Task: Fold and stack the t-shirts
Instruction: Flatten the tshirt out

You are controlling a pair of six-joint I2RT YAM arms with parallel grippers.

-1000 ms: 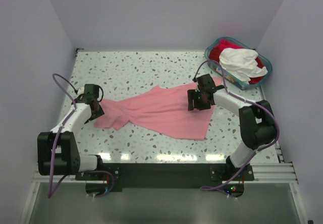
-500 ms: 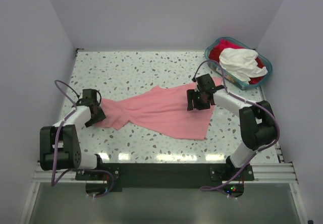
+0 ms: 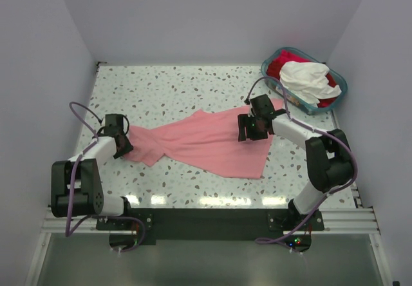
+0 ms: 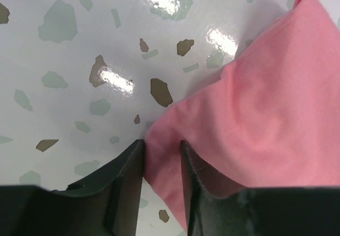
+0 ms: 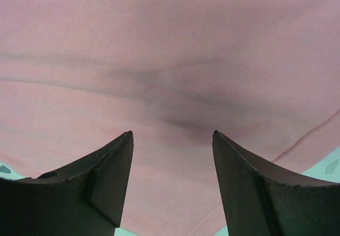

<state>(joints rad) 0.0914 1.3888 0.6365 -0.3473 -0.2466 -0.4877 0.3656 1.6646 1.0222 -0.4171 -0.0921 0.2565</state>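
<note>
Salmon-pink t-shirt (image 3: 199, 144) lies rumpled and unfolded on the table (image 3: 174, 86); you have nothing folded or stacked yet. Your left end effector (image 4: 162, 148) is closing around its left corner, and your right end effector (image 5: 172, 135) hangs wide over the cloth. White and red t-shirts (image 3: 308, 80) wait in the basket (image 3: 335, 104).

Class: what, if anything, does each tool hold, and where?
Left tool holds nothing yet, closing on the pink t-shirt at its left edge; right tool, open above it, holds nothing.
</note>
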